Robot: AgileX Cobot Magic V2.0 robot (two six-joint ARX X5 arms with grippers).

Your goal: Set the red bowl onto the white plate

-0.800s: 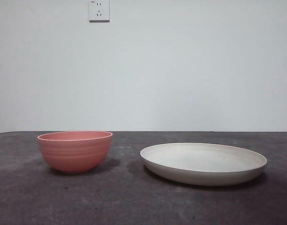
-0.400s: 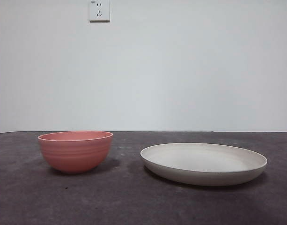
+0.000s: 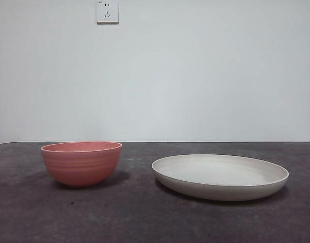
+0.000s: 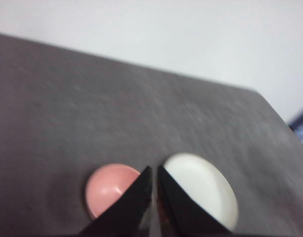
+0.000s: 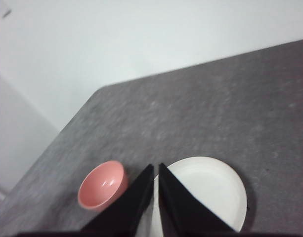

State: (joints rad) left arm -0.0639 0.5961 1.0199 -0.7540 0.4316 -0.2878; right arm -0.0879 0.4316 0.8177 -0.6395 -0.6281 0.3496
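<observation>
Nothing is done yet: your matte coral-red ridged bowl sits on the dark counter beside the empty wide off-white shallow plate, not touching it. Both hands, left and right, hang high above, clenched and empty; the grasp, lift and placement all remain.

front: low, level across counter, close | both wrists: high, looked down from afar | all shared red bowl, white plate
</observation>
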